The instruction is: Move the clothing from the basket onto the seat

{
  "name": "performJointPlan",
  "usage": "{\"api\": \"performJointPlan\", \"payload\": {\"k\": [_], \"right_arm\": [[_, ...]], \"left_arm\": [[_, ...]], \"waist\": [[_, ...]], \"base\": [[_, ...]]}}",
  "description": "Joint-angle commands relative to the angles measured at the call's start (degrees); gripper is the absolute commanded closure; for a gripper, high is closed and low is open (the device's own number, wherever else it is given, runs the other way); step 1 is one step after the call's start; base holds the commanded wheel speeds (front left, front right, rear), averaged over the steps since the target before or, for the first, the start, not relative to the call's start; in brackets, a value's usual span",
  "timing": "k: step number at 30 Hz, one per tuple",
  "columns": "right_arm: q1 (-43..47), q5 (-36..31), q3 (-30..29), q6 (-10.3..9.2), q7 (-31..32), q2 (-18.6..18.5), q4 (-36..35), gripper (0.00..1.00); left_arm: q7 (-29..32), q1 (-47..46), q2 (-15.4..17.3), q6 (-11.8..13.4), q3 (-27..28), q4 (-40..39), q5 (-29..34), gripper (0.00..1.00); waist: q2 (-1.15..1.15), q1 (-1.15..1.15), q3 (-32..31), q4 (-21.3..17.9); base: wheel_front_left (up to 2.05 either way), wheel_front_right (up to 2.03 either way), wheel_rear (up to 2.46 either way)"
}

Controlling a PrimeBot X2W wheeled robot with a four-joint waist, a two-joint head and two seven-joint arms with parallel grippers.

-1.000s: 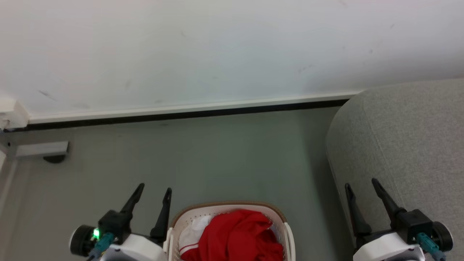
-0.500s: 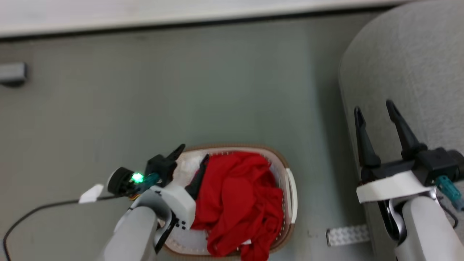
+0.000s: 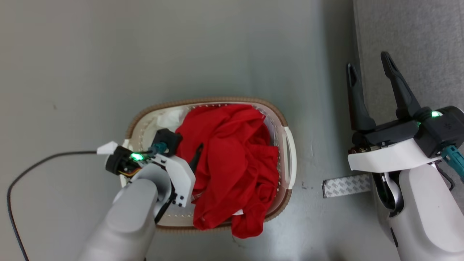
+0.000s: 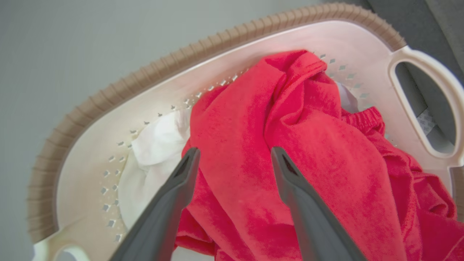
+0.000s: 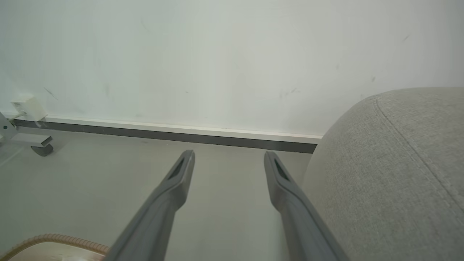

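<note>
"Two claws, quick: state of each?"
"My left claw (image 4: 235, 151) is spread wide and not closed on anything. My right claw (image 3: 368, 61) is wide too, empty, hanging in the air."
"Where's the left one?"
"Down inside the basket (image 3: 217, 100), on its left half, pointed into the clothing (image 3: 232, 159). In the left wrist view one finger sits where a white patch (image 4: 156, 156) meets the red. The other finger is over a red fold. Touching the fabric or just above it, can't tell."
"Clothing location?"
"Heaped in the basket, mostly red. One red end spills over the rim nearest me, out above the floor (image 3: 108, 54)."
"Basket?"
"Upright on the floor, left of the seat (image 3: 417, 36), with a strip of bare floor between them."
"Right claw versus seat?"
"At the seat's left edge, fingers pointing toward the wall (image 5: 217, 54). In the right wrist view the fingers are apart from the seat, with floor showing between them."
"Anything else?"
"A black cable (image 3: 36, 163) runs off to the left of my left wrist. A grey patterned strip (image 3: 346, 185) lies on the floor between basket and seat."
</note>
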Motion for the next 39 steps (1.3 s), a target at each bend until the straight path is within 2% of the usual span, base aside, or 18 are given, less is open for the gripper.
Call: {"api": "performJointPlan", "payload": {"k": [1,8,13,14,15,16,20,25,32,39], "right_arm": [[-1.2,0.6,0.4,-0.12,-0.1,0.0,-0.6,0.00],[-3.4,3.3,0.9,-0.12,-0.1,0.0,-2.5,0.00],[-3.1,5.0,1.4,-0.12,-0.1,0.0,-4.2,0.00],[-2.8,5.2,1.4,-0.12,-0.1,0.0,-4.3,0.00],[-2.5,5.2,1.4,-0.12,-0.1,0.0,-4.4,0.00],[-2.3,5.2,1.4,-0.12,-0.1,0.0,-4.3,0.00],[-1.6,5.2,0.9,-0.13,-0.1,0.0,-3.6,0.00],[1.2,4.7,0.6,-0.12,-0.1,0.0,-1.8,0.00],[7.1,4.3,0.4,-0.13,-0.1,0.0,1.4,0.00],[14.5,3.1,-0.8,-0.12,-0.1,-0.1,4.6,0.00]], "left_arm": [[0.3,-1.4,0.2,0.6,0.2,1.1,0.3,0.00],[1.2,-6.2,0.4,2.6,-0.5,5.8,1.3,0.00],[0.5,-8.4,1.0,2.9,-0.7,8.4,1.2,0.00],[0.1,-8.7,0.9,2.8,-0.8,8.9,1.1,0.13],[-0.2,-9.1,0.7,2.7,-1.1,9.3,1.2,0.59],[-0.7,-9.3,0.6,2.7,-1.2,9.6,1.2,1.00],[-2.5,-8.8,-0.4,2.4,-1.2,10.9,0.2,1.00],[-5.8,-6.0,-2.0,1.9,-0.6,11.6,-2.4,1.00],[-8.3,0.6,-3.3,1.7,0.8,10.1,-6.5,1.00],[-8.7,7.5,-3.6,2.7,1.4,5.6,-9.4,1.00]], "waist": [[0.00,-0.02,2.8,-1.0],[0.00,-0.02,7.8,-2.6],[0.00,-0.02,10.2,-3.4],[0.00,-0.02,10.4,-3.4],[0.00,-0.02,10.6,-3.3],[0.00,-0.02,10.6,-3.2],[0.00,-0.02,9.3,-2.7],[0.00,-0.02,3.6,-1.4],[0.00,-0.02,-9.8,0.4],[0.00,-0.02,-23.7,2.3]], "base": [[0.00,0.00,0.00],[0.00,0.00,0.00],[0.00,0.00,0.00],[0.00,0.00,0.00],[0.00,0.00,0.00],[0.00,0.00,0.00],[0.00,0.00,0.00],[0.00,0.00,0.00],[0.00,0.00,0.00],[0.00,0.00,0.00]]}}
